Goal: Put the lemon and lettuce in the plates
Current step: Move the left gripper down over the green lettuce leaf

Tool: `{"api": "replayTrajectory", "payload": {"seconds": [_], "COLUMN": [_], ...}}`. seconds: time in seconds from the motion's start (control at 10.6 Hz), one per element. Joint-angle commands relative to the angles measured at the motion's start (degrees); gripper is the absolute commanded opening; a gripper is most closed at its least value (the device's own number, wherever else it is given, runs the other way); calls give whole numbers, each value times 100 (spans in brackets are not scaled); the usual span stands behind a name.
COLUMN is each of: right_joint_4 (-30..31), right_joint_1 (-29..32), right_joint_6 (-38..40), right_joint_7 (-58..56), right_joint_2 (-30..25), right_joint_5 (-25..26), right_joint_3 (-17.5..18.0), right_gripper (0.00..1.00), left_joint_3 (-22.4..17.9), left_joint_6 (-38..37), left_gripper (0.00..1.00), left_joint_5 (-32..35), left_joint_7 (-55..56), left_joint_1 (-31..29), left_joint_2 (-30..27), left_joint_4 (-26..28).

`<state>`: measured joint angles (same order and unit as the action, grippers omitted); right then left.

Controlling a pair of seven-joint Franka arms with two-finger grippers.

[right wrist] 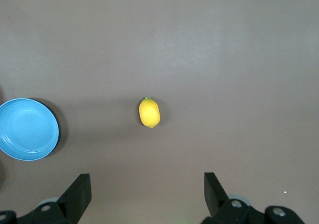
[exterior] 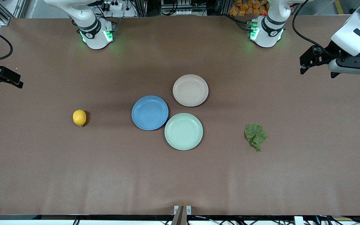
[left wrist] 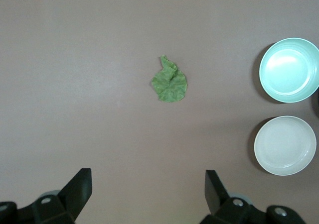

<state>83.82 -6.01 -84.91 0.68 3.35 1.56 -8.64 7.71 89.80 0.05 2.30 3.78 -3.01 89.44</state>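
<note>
Brown table (exterior: pixel 42 175), both items lying loose outside the plates.
We see lemon (exterior: pixel 79 117) mid-left near right gripper (right wrist: pixel 147 191), lettuce (exterior: pixel 255 136) lower right near left gripper (left wrist: pixel 148 189); both spread wide.

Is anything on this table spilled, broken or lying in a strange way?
Nothing stands out. The lemon and the lettuce lie intact on the bare table, and the blue plate, beige plate and mint-green plate sit flat and empty, close together.

Lemon (exterior: pixel 79 117): yellow, oval, lying on the table toward the right arm's end. Lettuce (exterior: pixel 255 136): crumpled green leaf, flat on the table toward the left arm's end. Blue plate (exterior: pixel 150 112) and beige plate (exterior: pixel 190 90): empty, upright, mid-table, beige farther from the front camera.
</note>
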Motion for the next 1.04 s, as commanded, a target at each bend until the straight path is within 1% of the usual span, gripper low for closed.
{"api": "replayTrajectory", "payload": {"seconds": [0.0,0.28,0.47,0.66,0.95], "right_joint_4": [38,29,38,38,47], "right_joint_1": [65,65,65,65,65], "right_joint_6": [18,10,10,-8,-8], "right_joint_7": [47,47,47,47,47], "right_joint_2": [-62,-53,-53,-53,-53], "right_joint_5": [-33,-33,-33,-33,-33], "right_joint_3": [64,64,64,64,64], "right_gripper": [100,100,100,100,100], "left_joint_3": [3,29,169,353,372], "left_joint_6": [-103,-103,-103,-60,387], "left_gripper": [100,100,100,100,100], "left_joint_5": [-137,-120,-76,-75,-75], "left_joint_7": [60,51,112,157,148], "left_joint_1": [9,44,53,53,36], "left_joint_2": [-33,37,221,563,1116], "left_joint_4": [-50,-59,-50,-50,11]}}
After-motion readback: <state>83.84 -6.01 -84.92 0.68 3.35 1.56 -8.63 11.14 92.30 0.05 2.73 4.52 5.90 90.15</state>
